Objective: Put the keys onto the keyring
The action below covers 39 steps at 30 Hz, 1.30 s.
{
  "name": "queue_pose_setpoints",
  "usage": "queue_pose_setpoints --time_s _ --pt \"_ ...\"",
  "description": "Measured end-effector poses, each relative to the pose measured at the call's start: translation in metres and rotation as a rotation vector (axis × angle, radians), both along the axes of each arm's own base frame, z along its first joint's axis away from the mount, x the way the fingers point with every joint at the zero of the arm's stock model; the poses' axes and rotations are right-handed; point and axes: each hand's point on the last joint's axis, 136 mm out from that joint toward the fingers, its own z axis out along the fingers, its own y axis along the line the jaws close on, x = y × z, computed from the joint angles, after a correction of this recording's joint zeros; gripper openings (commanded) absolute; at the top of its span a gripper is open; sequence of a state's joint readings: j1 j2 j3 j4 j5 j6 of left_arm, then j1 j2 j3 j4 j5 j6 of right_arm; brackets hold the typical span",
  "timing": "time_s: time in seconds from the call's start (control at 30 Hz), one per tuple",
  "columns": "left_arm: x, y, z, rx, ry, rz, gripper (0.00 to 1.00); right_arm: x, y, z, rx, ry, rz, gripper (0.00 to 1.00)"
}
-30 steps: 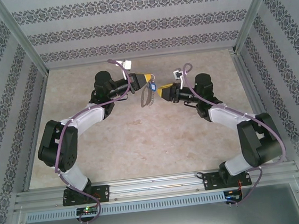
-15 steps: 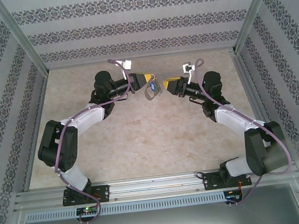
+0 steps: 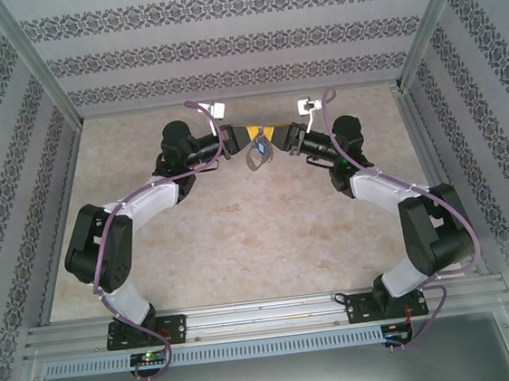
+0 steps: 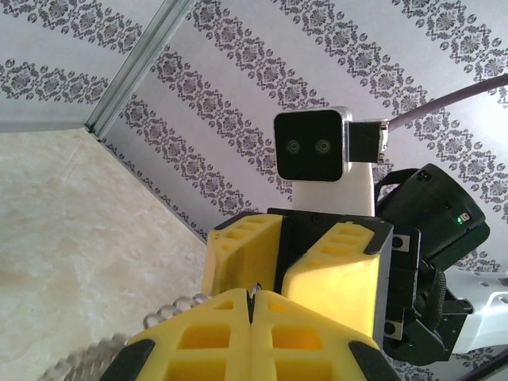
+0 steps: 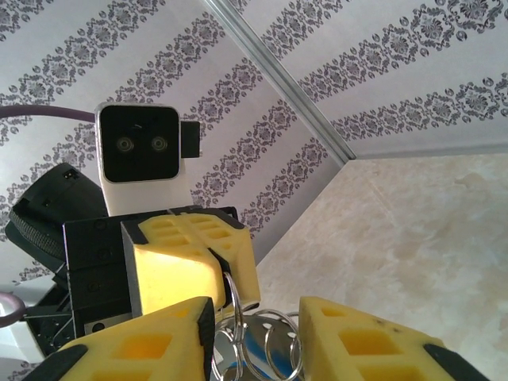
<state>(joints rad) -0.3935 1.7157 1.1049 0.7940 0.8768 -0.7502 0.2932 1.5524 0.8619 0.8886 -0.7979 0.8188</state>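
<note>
My left gripper (image 3: 256,137) hangs above the far middle of the table, shut on the keyring (image 3: 253,161), which dangles below it. In the left wrist view a thin sliver of metal (image 4: 254,289) shows in the seam of the left gripper (image 4: 252,300), and the chain (image 4: 163,312) curls off to its lower left. My right gripper (image 3: 274,139) faces it tip to tip. In the right wrist view the right gripper (image 5: 258,337) stands open around a cluster of silver rings (image 5: 282,341) and the blue tag of the keys (image 5: 255,351).
Patterned walls (image 3: 239,42) and aluminium posts (image 3: 36,63) close in the table (image 3: 241,237) on three sides. A metal rail (image 3: 268,315) runs along the near edge at the arm bases.
My right gripper swung away to the right, then came back up and left until it meets the left gripper's tips around the hanging rings. The left arm stayed put.
</note>
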Motion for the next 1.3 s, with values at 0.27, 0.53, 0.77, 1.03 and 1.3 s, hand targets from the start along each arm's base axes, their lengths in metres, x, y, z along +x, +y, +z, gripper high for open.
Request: queue_pose_setpoints --time_s 0.27,0.53,0.77,1.03,1.3 --pt "0.0 0.0 0.0 0.001 -0.002 0.001 0.0 0.001 0.006 0.007 0.019 -0.015 0.014 0.29" --pt "0.001 0.0 0.0 0.001 -0.003 0.007 0.0 -0.002 0.014 0.008 0.024 -0.019 0.033 0.08" --pt "0.002 0.001 0.0 0.001 -0.006 0.013 0.0 0.001 0.011 0.008 0.025 -0.016 0.026 0.0" --pt "0.002 -0.001 -0.001 0.009 -0.014 0.019 0.29 0.0 0.007 0.007 0.005 -0.022 0.053 0.0" --pt "-0.002 0.012 0.017 0.034 -0.072 0.054 0.47 0.016 -0.001 0.002 -0.133 -0.027 0.134 0.0"
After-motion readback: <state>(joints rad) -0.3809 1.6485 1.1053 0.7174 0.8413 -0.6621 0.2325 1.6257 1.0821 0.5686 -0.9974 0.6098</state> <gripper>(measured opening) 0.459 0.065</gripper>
